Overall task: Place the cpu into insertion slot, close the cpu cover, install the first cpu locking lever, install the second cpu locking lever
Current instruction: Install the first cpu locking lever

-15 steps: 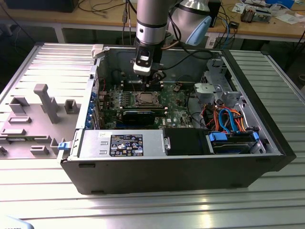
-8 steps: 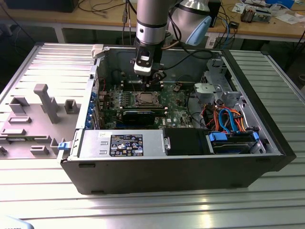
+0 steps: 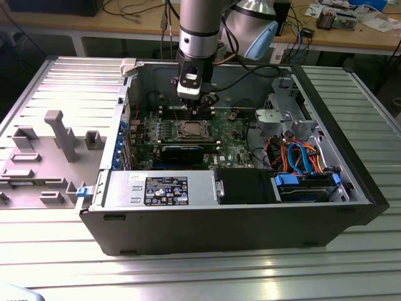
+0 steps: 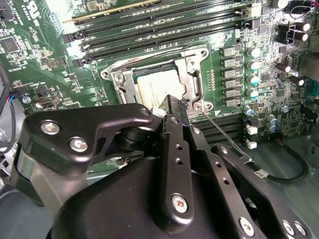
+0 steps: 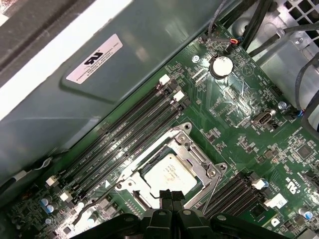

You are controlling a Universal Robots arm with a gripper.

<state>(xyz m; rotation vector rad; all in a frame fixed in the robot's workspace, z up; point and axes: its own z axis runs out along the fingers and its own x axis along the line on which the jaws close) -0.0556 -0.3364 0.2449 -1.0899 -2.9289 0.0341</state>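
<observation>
Currently the small flat square cpu (image 4: 158, 87) with the silver-grey metal top lies seated in the insertion slot (image 4: 110, 74), the dark square socket with a silvery rim on the green circuit board (image 4: 45, 55). The cpu cover (image 4: 192, 74), a thin silvery frame plate with a cut-out centre, lies flat over the chip in both wrist views. I therefore judge the first two steps done and the first locking lever the step in hand.

The black gripper (image 4: 172, 103) hangs just above one edge of the socket. Its two fingers are pressed together with no gap, and I see nothing held between them. In the exterior view it stands low inside the open dark computer case (image 3: 250, 219), over the board.

A thin bare metal lever rod (image 4: 227, 137) runs out from the socket corner just beside the fingertips. It appears unlatched, though I cannot confirm this.

Judgement: seating this rod calls for contact on the rod alone, pressing it down and sideways under its retaining hook, with no load on the cover or the nearby small cylindrical capacitors (image 4: 254, 52).
</observation>
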